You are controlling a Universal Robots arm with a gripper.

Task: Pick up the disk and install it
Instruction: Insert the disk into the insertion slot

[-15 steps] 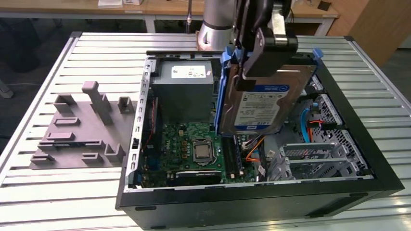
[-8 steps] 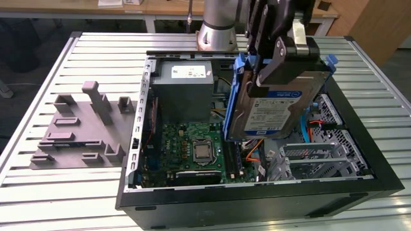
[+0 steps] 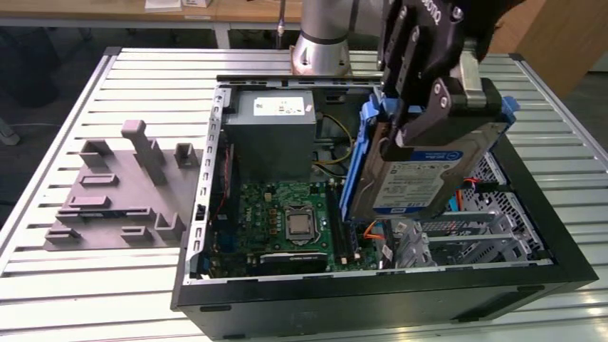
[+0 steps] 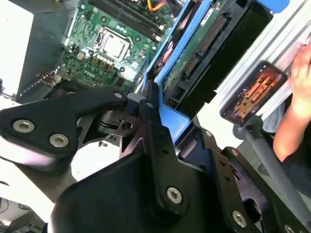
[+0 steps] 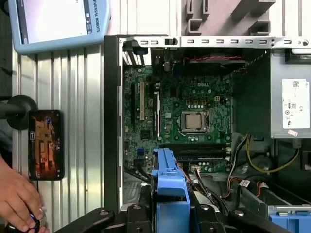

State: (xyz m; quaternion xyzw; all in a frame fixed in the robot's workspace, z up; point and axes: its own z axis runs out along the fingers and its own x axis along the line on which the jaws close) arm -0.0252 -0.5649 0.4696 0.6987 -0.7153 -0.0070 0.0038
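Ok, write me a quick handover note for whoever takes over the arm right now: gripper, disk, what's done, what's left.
Gripper: shut on the disk, clamped at its upper end.
Disk: held in the air, on edge and tilted, above the open computer case, near the drive cage at the exterior view's right.
Done: disk picked up.
Left: it is not yet seated in the case.
Note: a person's hand is close by, beside a phone.
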